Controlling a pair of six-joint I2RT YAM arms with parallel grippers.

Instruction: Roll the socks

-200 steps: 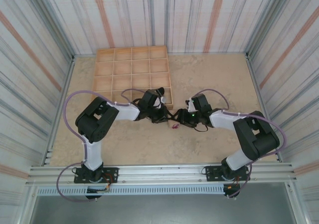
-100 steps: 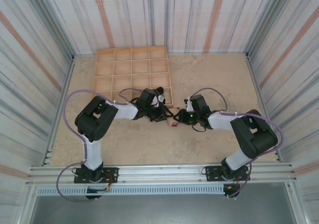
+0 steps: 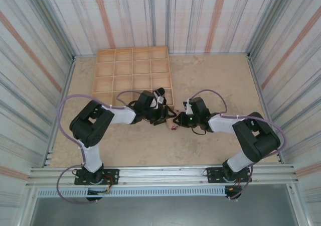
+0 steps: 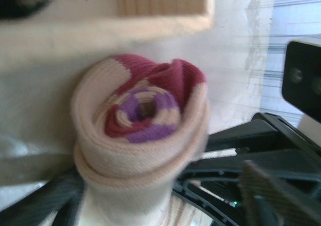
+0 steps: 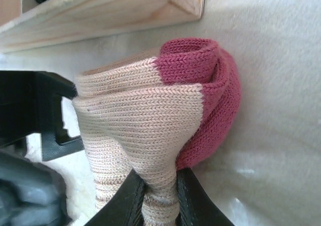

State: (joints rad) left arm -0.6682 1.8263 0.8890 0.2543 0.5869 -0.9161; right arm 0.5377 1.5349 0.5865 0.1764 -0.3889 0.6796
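Lying rolled just outside the wooden tray [image 5: 100,11], the beige sock [image 5: 140,110].

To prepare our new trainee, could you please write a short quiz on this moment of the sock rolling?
1. True or false: the beige sock lies inside a compartment of the wooden tray.
2. What do the right fingers pinch? A) the sock's beige fabric B) the tray's wall C) a cable
3. Fill in: seen from the left wrist, the stripes at the roll's centre are white and ____.
Key: 1 false, it lies on the table beside the tray; 2 A; 3 purple.
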